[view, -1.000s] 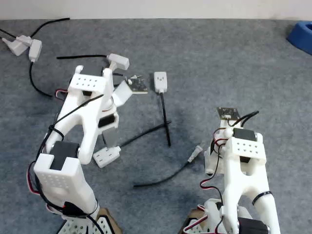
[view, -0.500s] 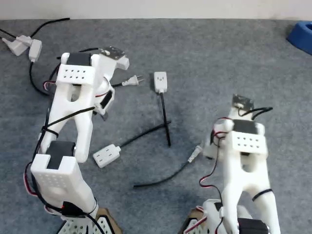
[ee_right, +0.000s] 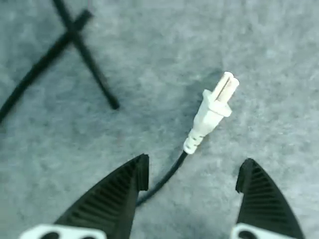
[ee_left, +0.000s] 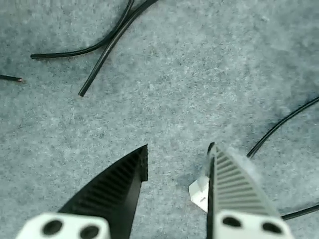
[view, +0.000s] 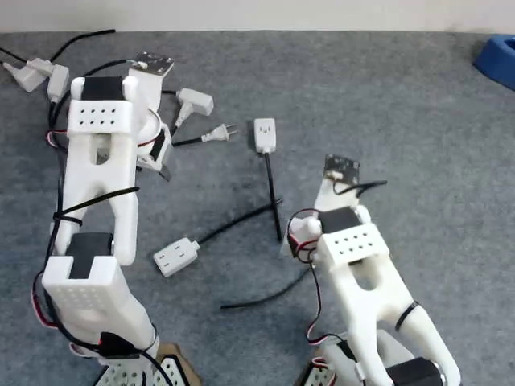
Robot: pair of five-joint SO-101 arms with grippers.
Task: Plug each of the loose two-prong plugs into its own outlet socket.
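A white two-prong plug (view: 217, 133) on a black cord lies at the back, beside a white outlet socket (view: 265, 134) and another socket (view: 195, 101). A third socket (view: 175, 257) lies nearer the front. My left gripper (ee_left: 178, 149) is open over bare carpet, left of that plug in the high view (view: 159, 161). A white corner (ee_left: 199, 194) of something peeks out from behind its pale finger. My right gripper (ee_right: 195, 160) is open just above a second white plug (ee_right: 214, 109), whose prongs point away from it. In the high view the right arm covers this plug.
Black cords (view: 272, 193) cross in the middle of the grey carpet. Two more white plug pieces (view: 44, 78) lie at the far left corner. A blue object (view: 497, 60) sits at the far right edge.
The left arm has swung back and a little to the left. The right arm has swung left and now covers the front plug.
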